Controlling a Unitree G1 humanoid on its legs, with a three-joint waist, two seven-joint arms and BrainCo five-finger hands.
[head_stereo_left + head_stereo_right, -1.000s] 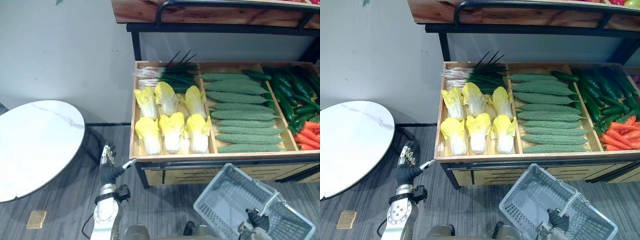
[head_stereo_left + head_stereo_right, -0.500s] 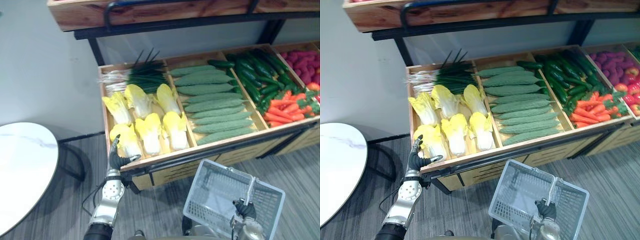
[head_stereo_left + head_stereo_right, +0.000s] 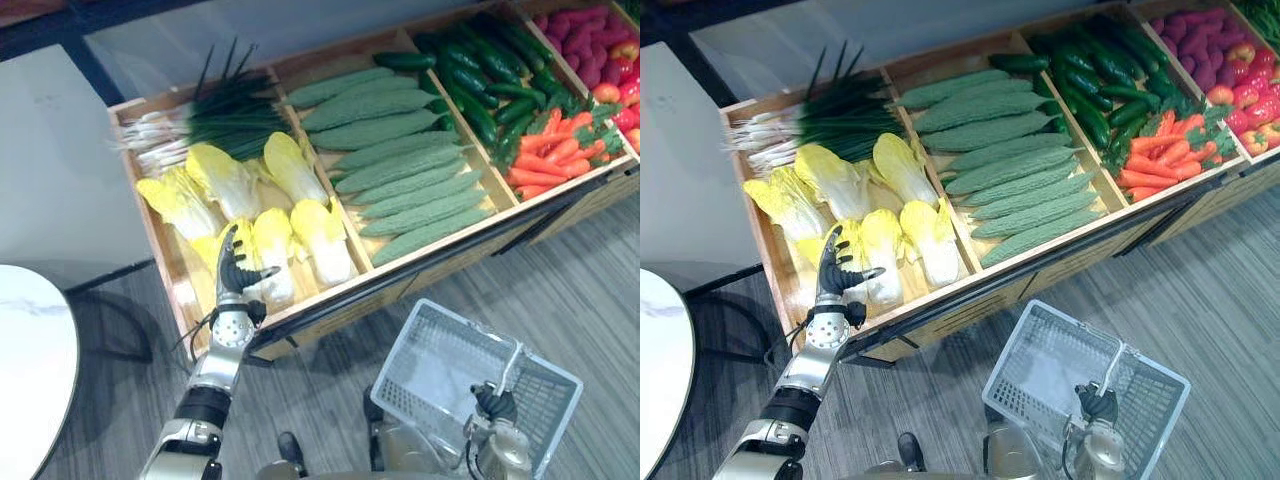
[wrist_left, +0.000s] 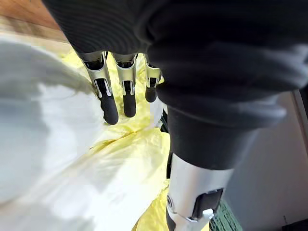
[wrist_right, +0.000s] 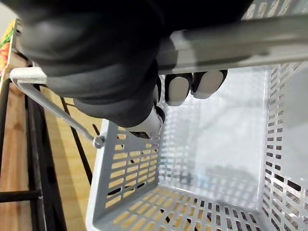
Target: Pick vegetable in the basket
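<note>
The left hand, fingers straight and thumb spread, is positioned over the front-row yellow cabbages in the left compartment of the wooden display shelf, while the right hand is clenched round the handle of the grey basket, carried just in front of that shelf.

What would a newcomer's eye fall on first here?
Most striking is the wooden market stand, its compartments packed with yellow-leaved cabbages at the left, bumpy green gourds in the middle and orange carrots toward the right. The robot's left hand hovers open over the front cabbages. Lower right, its right hand grips the handle of an empty grey plastic basket.
</note>
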